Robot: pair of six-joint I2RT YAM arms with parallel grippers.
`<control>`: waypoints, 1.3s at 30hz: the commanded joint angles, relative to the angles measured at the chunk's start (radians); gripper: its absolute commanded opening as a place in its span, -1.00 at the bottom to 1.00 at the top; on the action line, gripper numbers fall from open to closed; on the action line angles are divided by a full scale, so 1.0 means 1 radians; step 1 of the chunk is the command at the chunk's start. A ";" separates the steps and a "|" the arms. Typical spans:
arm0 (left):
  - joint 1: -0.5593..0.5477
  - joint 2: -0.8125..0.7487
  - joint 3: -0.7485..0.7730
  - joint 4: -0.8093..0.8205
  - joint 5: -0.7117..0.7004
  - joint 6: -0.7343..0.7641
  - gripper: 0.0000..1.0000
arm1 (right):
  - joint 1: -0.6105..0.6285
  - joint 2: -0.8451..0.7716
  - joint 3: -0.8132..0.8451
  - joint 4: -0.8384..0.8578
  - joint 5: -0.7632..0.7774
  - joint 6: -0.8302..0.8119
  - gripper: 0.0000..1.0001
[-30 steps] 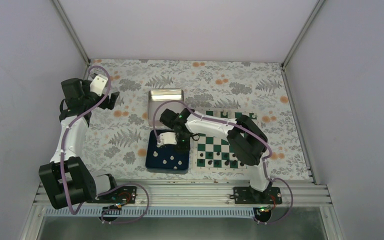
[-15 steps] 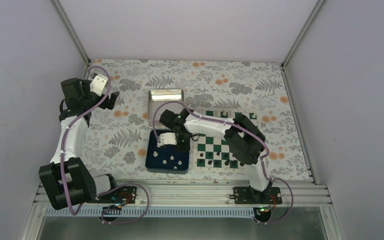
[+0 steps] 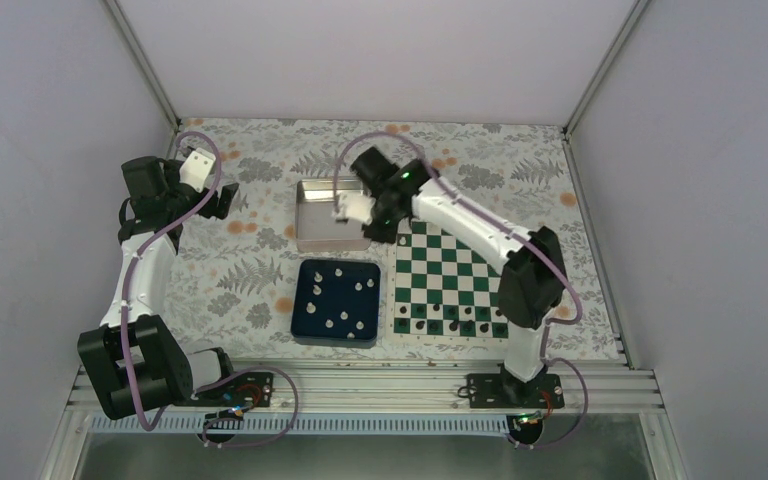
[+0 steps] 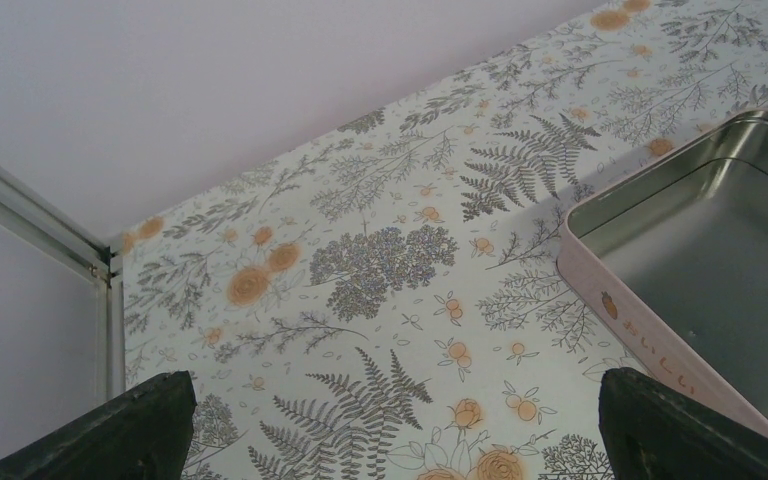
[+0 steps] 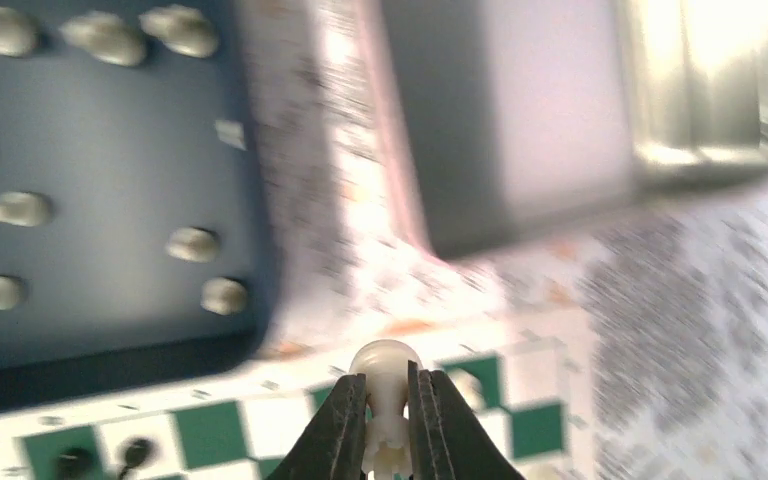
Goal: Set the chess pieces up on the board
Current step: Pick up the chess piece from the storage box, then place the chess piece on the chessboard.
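The left arm (image 3: 141,279) and right arm (image 3: 463,220) have white links with black joints. A lilac cable (image 3: 197,133) loops along each.

We list, on the worktop (image 3: 230,275): tin (image 3: 310,225), far centre; tray (image 3: 312,295) before it, chess pieces (image 3: 359,286) inside; board (image 3: 457,270) right of tray, more figures (image 3: 450,318) apparently along its near rows.

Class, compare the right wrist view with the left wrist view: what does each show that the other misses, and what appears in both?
Right wrist only: the right gripper shut on a white piece, the blue tray with more pieces, and a corner of the board. Left wrist only: the left gripper, open, and the wall. Both: the tin and the floral cloth.
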State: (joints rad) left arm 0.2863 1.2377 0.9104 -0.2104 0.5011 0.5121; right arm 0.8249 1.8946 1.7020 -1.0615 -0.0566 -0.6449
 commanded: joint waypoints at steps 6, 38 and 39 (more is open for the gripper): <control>0.007 -0.020 -0.014 0.031 0.004 -0.002 1.00 | -0.263 0.084 0.074 -0.017 0.023 -0.097 -0.91; 0.007 -0.029 -0.037 0.052 -0.005 -0.024 1.00 | -0.352 0.384 0.228 -0.046 0.011 -0.139 -0.88; 0.008 -0.029 -0.038 0.052 -0.005 -0.024 1.00 | -0.352 0.385 0.226 -0.047 0.013 -0.139 -0.87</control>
State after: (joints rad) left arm 0.2863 1.2255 0.8822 -0.1879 0.4889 0.4992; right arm 0.4812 2.2776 1.9362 -1.0939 -0.0467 -0.7654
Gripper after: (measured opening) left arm 0.999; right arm 0.086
